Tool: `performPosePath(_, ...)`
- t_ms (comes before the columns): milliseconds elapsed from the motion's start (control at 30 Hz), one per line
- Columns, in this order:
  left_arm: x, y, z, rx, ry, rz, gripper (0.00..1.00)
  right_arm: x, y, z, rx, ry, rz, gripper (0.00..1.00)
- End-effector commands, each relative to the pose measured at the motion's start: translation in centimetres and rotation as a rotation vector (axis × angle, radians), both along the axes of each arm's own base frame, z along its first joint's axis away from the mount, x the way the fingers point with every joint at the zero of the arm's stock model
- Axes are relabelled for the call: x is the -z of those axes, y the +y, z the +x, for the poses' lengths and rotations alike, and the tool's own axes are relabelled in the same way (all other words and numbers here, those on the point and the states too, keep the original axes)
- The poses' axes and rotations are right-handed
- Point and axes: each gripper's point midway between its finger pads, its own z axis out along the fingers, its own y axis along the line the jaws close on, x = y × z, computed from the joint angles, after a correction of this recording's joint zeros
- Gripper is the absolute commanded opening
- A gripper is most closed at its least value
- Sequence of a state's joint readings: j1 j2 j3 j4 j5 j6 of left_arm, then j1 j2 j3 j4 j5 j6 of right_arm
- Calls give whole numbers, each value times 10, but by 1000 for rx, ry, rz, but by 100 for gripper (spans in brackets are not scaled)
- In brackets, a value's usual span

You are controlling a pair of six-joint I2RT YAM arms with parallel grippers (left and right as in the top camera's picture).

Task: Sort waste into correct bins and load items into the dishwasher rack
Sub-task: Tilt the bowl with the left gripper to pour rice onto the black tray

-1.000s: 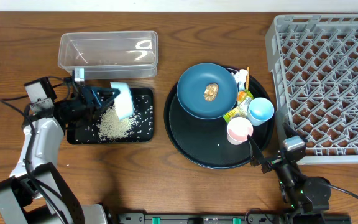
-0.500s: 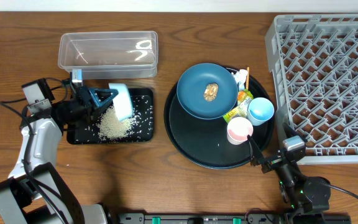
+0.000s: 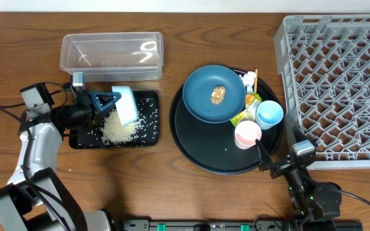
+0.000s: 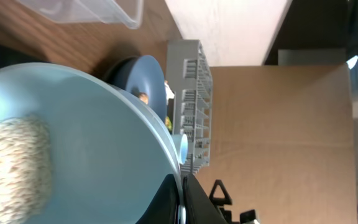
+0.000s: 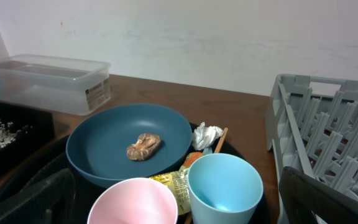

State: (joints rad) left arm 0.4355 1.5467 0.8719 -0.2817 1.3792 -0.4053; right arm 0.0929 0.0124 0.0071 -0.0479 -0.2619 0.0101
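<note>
My left gripper (image 3: 103, 101) is shut on the rim of the light blue bowl (image 3: 125, 104), which is tipped on its side over the shallow black tray (image 3: 148, 137). White rice (image 3: 119, 129) lies heaped and scattered in that tray. In the left wrist view the bowl (image 4: 98, 137) fills the lower left of the frame, with rice (image 4: 11, 165) low in it. My right gripper (image 5: 179, 208) is open in front of the pink cup (image 5: 138, 202) and the light blue cup (image 5: 225, 183). The dark blue plate (image 3: 204, 102) carries the brown lump (image 3: 218, 94).
The clear tub (image 3: 111, 56) stands behind the black tray. Plate, cups, wrapper (image 3: 247, 109), tissue (image 3: 249, 79) and chopstick (image 3: 256, 74) sit on the round black tray (image 3: 198, 151). The grey rack (image 3: 339, 83) fills the right side.
My left arm has drawn slightly to the left with the bowl still tipped over the black tray. The right arm has not moved.
</note>
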Motion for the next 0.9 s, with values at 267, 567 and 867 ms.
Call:
performPosePath(267,2,-1,-2,8,-2,3,6,2,-4,1,16,1,-11,99)
performPosePath(567,-6,-9,-6,48,-17,-46,6,2,-4,1,16,1,-11,99)
performPosePath(867,-2,9,-2,-2,-25,-40,6,2,-4,1,16,1,-11,99)
